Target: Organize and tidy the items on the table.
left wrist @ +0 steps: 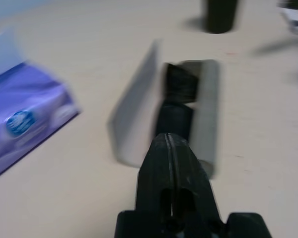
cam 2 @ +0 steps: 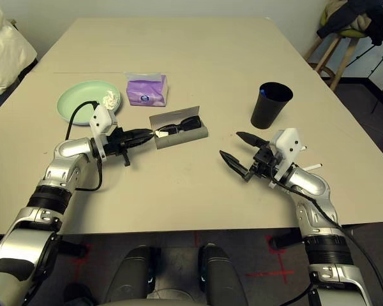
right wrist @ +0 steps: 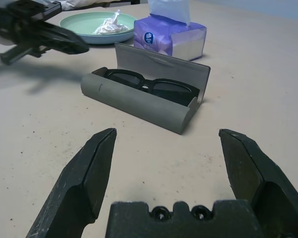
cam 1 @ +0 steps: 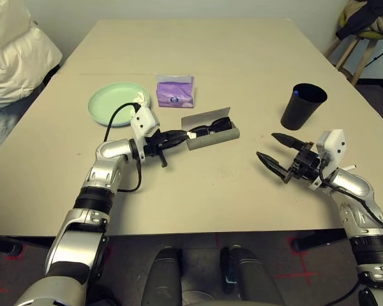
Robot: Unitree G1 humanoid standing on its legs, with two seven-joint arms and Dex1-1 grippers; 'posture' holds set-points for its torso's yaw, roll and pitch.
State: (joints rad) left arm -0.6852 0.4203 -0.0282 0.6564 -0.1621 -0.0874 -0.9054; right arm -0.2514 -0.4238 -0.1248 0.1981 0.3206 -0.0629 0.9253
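Lying open mid-surface [cam 1: 255, 210], long axis running crosswise and tilted slightly, lid raised on the far side: glasses case [cam 1: 212, 138], black sunglasses [cam 1: 210, 127] nested inside. Left hand [cam 1: 182, 135] at the case's left end, fingers pressed together, tips right at the case end or the sunglasses' near temple; whether anything is pinched between them cannot be told. Right hand [cam 1: 272, 148] well right of the case, jaws spread wide, holding nothing, pointing back toward the case's right end. Black cup [cam 1: 302, 106] beyond and right of the case, something blue at its rim. Purple tissue pack [cam 1: 175, 90] just behind the case; pale green plate [cam 1: 119, 102] behind and left, crumpled tissue [cam 1: 140, 97] on its rim. Left arm clearly nearer; closing the lid probably next, best done from the left end or from behind, pushing across the short axis.
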